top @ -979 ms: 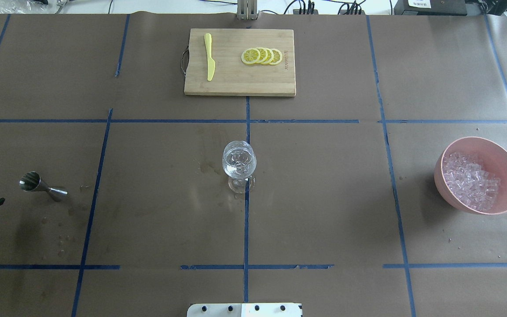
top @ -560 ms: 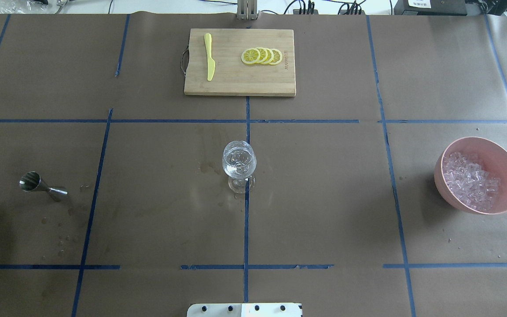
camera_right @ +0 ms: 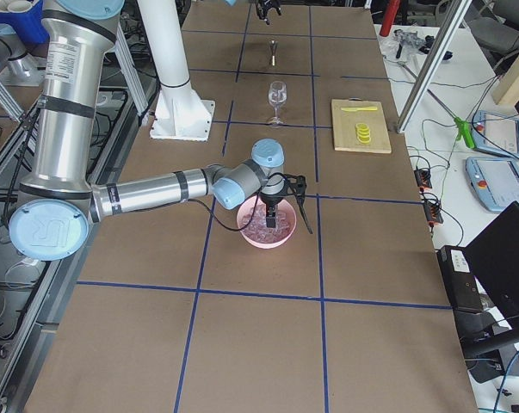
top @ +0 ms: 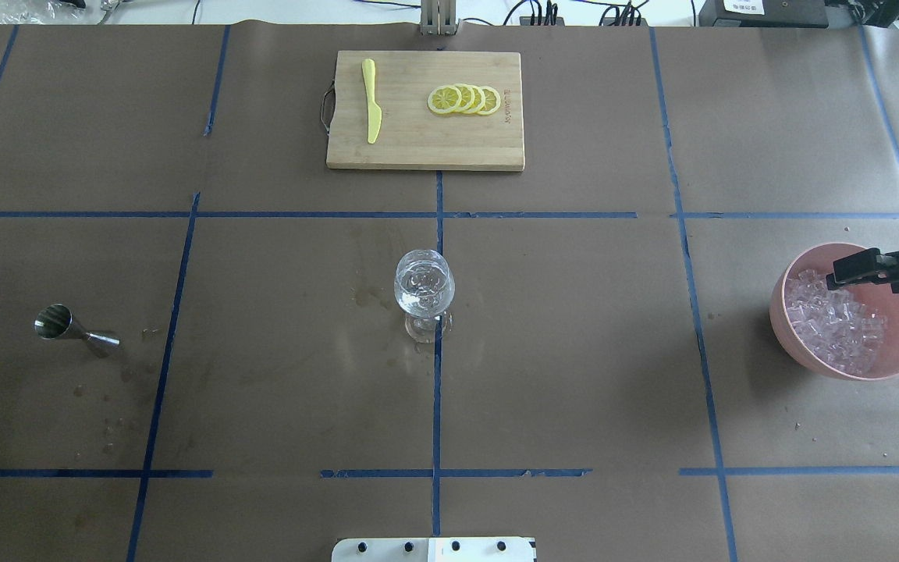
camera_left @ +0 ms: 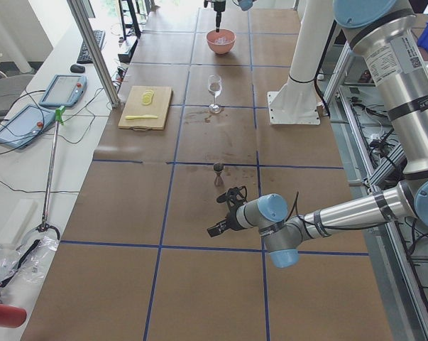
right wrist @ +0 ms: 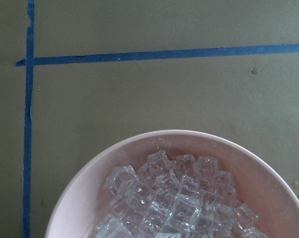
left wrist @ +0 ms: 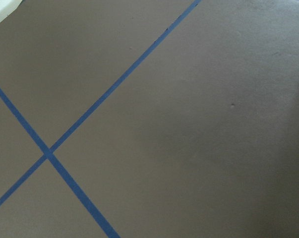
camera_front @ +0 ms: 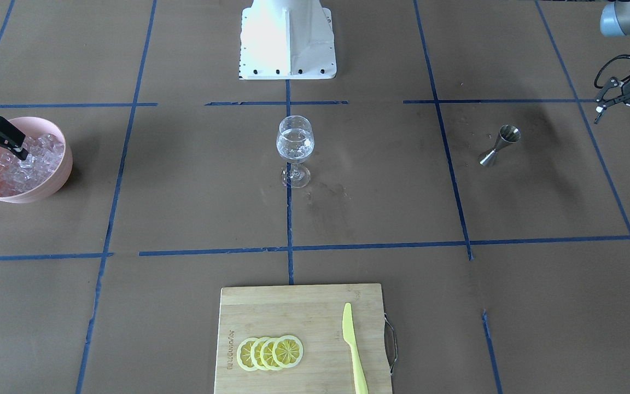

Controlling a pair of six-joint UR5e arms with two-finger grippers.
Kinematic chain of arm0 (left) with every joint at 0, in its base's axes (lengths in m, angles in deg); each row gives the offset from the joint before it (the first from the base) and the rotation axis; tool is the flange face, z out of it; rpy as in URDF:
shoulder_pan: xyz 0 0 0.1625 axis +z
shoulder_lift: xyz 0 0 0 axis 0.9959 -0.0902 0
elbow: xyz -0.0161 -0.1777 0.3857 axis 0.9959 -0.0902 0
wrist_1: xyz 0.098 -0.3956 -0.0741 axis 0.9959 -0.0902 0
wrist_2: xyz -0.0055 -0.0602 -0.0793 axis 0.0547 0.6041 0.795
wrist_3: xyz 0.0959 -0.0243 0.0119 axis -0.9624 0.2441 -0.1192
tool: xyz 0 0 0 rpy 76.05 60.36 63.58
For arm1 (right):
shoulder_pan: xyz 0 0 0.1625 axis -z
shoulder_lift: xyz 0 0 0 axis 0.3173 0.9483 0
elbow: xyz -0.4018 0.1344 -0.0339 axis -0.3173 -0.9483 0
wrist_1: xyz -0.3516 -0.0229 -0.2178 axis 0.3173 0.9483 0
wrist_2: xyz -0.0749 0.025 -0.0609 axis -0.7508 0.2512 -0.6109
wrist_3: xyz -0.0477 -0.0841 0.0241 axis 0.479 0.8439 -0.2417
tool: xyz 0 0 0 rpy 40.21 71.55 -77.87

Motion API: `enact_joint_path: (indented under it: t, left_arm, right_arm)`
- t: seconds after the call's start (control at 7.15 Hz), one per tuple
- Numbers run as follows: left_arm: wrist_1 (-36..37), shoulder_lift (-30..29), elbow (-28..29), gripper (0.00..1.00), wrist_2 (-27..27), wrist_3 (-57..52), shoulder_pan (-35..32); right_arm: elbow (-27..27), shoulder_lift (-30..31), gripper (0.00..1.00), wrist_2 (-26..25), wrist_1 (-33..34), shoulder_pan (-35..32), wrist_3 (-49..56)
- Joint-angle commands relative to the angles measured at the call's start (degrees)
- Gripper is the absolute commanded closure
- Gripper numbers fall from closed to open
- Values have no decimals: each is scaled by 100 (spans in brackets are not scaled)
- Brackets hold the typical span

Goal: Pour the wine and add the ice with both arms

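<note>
Overhead exterior: right gripper (top: 863, 281), fingers spread, hangs over bowl (top: 776, 318); ice (top: 832, 324) directly beneath. Left gripper (camera_front: 624, 121) spread, well apart.

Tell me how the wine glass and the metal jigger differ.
The wine glass is clear; the jigger is opaque, shiny metal. The wine glass has a round bowl on a thin stem, the jigger two cones joined tip to tip. The wine glass stands taller than the jigger. Both stand upright on the table, unheld.
</note>
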Motion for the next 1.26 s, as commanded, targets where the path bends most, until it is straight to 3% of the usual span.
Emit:
enact_joint_path:
  t: [0.0, 0.42, 0.56, 0.7, 0.98, 1.12]
  left_arm:
    - [62, -41, 14, 0, 191, 61, -268]
    - [71, -155, 5, 0, -64, 80, -250]
    - [71, -156, -4, 0, -64, 80, -250]
    - [71, -156, -21, 0, -64, 80, -250]
    - [71, -156, -48, 0, -64, 88, -259]
    - [80, -156, -48, 0, -64, 88, -250]
  right_arm:
    - [-84, 6, 8, -141, -10, 255, -122]
    - [-173, 23, 11, -150, -10, 476, -122]
    - [-217, 50, 17, -150, -10, 476, -122]
    - [-226, 59, 53, -142, -10, 476, -131]
    - [-261, 67, 100, -133, -1, 476, -122]
    - [-261, 76, 100, -124, -9, 467, -122]
